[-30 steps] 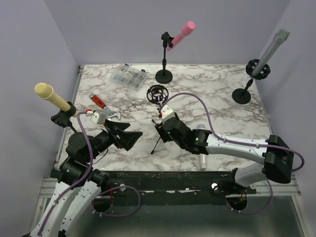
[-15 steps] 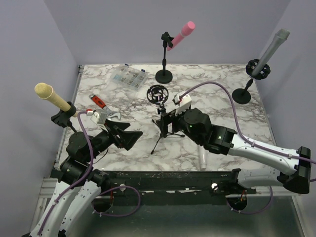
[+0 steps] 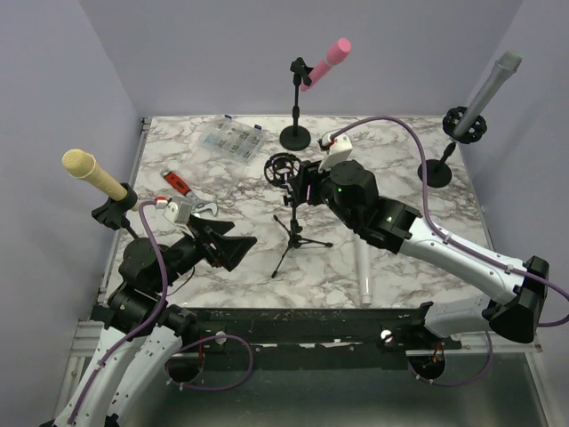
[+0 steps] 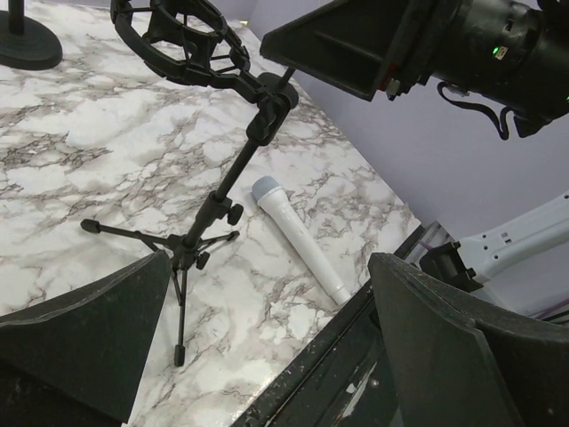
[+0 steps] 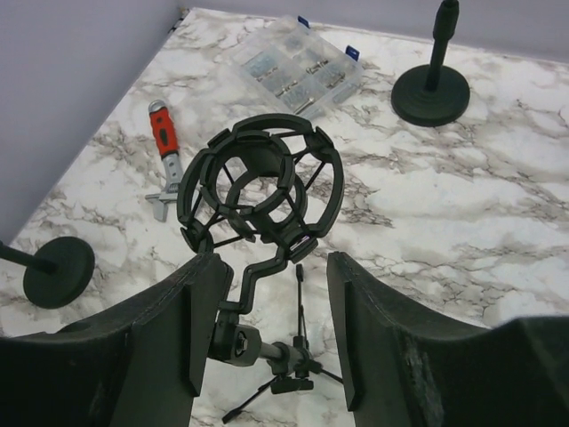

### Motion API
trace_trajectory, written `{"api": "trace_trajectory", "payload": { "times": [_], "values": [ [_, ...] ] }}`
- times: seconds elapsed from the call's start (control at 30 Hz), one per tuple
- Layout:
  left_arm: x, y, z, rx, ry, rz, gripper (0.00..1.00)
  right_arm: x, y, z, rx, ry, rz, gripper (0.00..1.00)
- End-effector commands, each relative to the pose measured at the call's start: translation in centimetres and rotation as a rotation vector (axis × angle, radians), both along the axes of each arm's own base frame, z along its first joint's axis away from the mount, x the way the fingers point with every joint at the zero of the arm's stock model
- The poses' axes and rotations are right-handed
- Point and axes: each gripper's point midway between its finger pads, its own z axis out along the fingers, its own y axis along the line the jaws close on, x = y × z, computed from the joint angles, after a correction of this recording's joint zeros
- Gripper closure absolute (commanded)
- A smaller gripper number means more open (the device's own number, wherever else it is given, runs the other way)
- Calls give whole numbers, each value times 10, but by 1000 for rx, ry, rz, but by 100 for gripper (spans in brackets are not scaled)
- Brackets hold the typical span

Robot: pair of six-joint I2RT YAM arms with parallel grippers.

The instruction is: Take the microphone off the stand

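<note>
The white microphone lies flat on the marble table, right of the black tripod stand; it also shows in the left wrist view. The stand is upright and its shock mount is empty, as the right wrist view shows. My right gripper is open and empty just right of the mount; in its wrist view the stand's neck shows between the fingers, untouched. My left gripper is open and empty, left of the stand.
A pink microphone on a stand is at the back, a grey one at the back right, a yellow one at the left edge. A clear parts box and a red-handled wrench lie at the back left.
My right gripper has risen and moved back from the stand's legs to beside the shock mount, uncovering the white microphone on the table. The left arm has not moved.
</note>
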Motion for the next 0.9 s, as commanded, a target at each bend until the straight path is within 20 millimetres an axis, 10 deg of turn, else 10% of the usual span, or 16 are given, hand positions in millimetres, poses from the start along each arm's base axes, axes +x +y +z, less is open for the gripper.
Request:
{"api": "trace_trajectory", "payload": {
  "times": [0.0,0.33,0.87],
  "values": [
    [-3,3,4,-10,-5,12,1,-5,6,-24,-40,40,48,44],
    [1,0,0,-6,10,3,1,-17,-8,-78,-68,124,28,44],
    [2,3,-1,-1,20,21,1,-15,-11,-48,-43,62,28,42]
  ]
}}
